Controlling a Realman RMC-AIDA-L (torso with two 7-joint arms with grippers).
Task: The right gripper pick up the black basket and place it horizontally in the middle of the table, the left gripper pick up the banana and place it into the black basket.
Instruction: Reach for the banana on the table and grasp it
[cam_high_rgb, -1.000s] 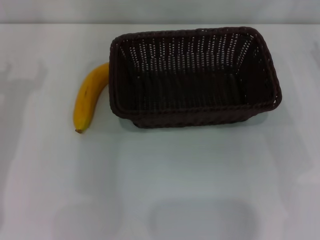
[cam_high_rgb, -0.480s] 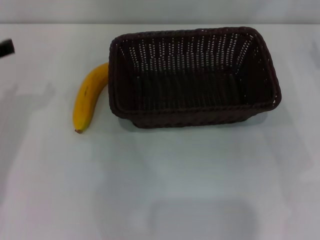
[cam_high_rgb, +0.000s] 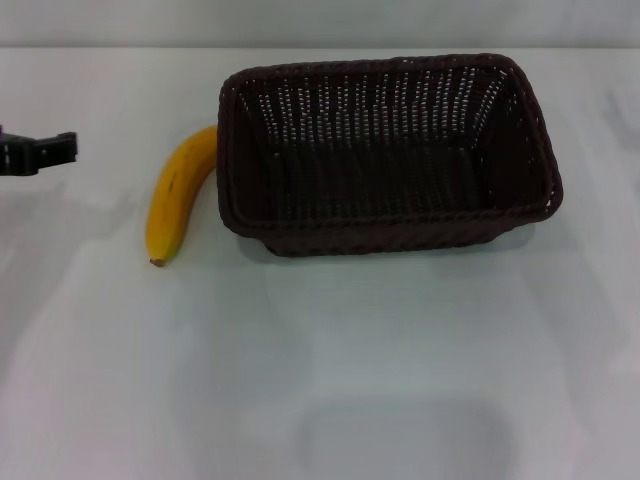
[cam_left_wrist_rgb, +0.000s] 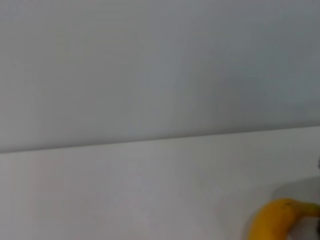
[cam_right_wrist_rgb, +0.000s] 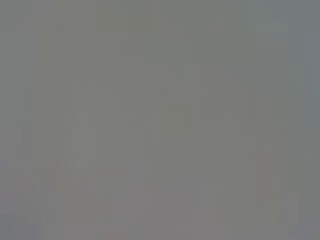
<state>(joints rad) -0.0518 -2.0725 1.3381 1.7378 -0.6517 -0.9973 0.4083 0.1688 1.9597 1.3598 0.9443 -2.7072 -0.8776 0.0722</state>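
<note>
The black basket (cam_high_rgb: 388, 152) lies lengthwise across the middle of the white table (cam_high_rgb: 320, 350), open side up and empty. The yellow banana (cam_high_rgb: 177, 193) lies on the table just left of the basket, its upper end touching the basket's left wall, its dark tip toward me. The left gripper (cam_high_rgb: 45, 152) enters at the left edge of the head view, well left of the banana, and only its black tip shows. The left wrist view shows one end of the banana (cam_left_wrist_rgb: 280, 217). The right gripper is out of view.
The table's far edge meets a plain grey wall (cam_high_rgb: 320, 20). The right wrist view shows only a flat grey surface. Nothing else stands on the table.
The left gripper has come into the head view from the left edge and moved right and lower, toward the banana. The basket and banana have not moved.
</note>
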